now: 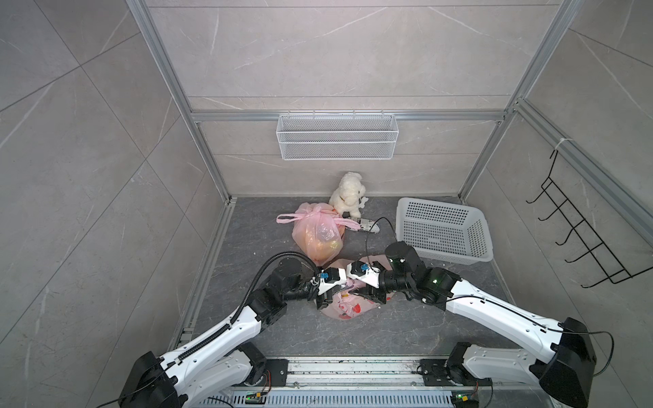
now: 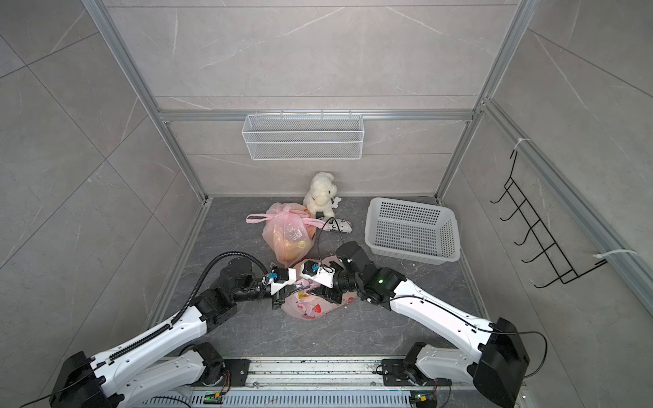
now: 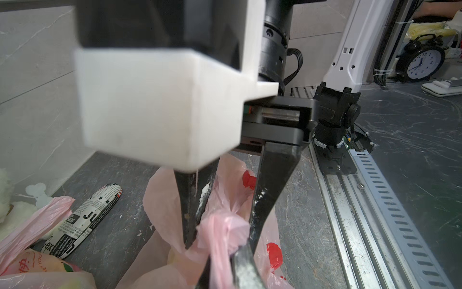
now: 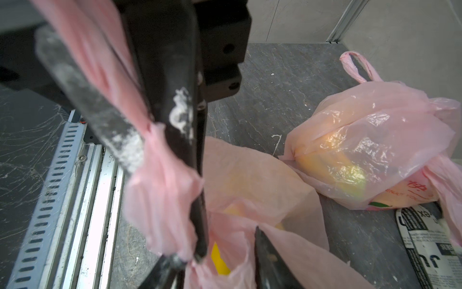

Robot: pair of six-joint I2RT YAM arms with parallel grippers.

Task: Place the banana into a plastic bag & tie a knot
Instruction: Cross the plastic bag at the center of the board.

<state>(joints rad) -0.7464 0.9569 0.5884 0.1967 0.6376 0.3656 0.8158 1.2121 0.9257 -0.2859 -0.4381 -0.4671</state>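
Over the bag [image 1: 348, 309], left claw [image 3: 222, 260] opposite right claw [image 4: 216, 242].

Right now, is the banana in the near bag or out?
In: yellow banana shows inside the near pink bag at its mouth.

The floor [image 1: 388, 328] is dark gray stone with thin pale lines. It fills the lower middle of both top views. A tied pink bag [image 1: 318, 236] with yellow and orange things inside sits near the middle of the frame. Just below it lies a loose pink bag [image 1: 348, 309] with red marks, partly hidden under the arms. A white fluffy toy dog [image 1: 348, 194] sits by the back wall, above the tied bag. A long thing with newspaper print [image 1: 367, 226] lies just right of that bag. A white basket [image 1: 438, 233] full of holes sits at the right. Small white crumbs [image 1: 438, 263] lie below it. A metal rail [image 1: 353, 367] runs along the bottom edge.
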